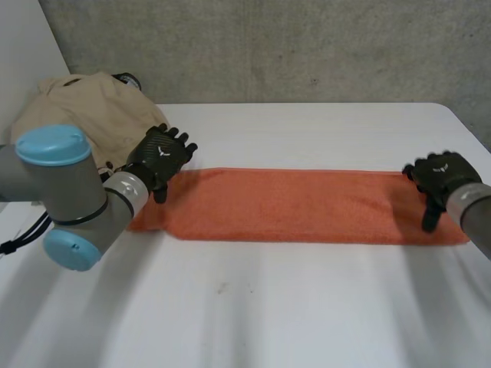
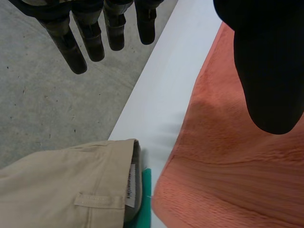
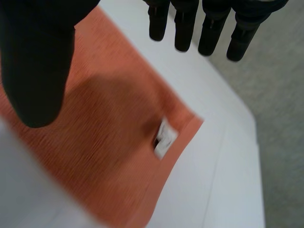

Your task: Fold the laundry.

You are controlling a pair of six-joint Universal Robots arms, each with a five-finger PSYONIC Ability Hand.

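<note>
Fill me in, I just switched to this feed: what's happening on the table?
The robot is working on an orange towel that lies in a long strip across the white table. The left hand is over the towel's left end and the right hand is over its right end. Both hands are open, with no cloth pinched. A beige garment sits bunched at the table's far left corner, beside the left hand.

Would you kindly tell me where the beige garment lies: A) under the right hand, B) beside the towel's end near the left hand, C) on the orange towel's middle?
B: the beige garment is heaped beside the end of the orange towel, next to the left hand.
</note>
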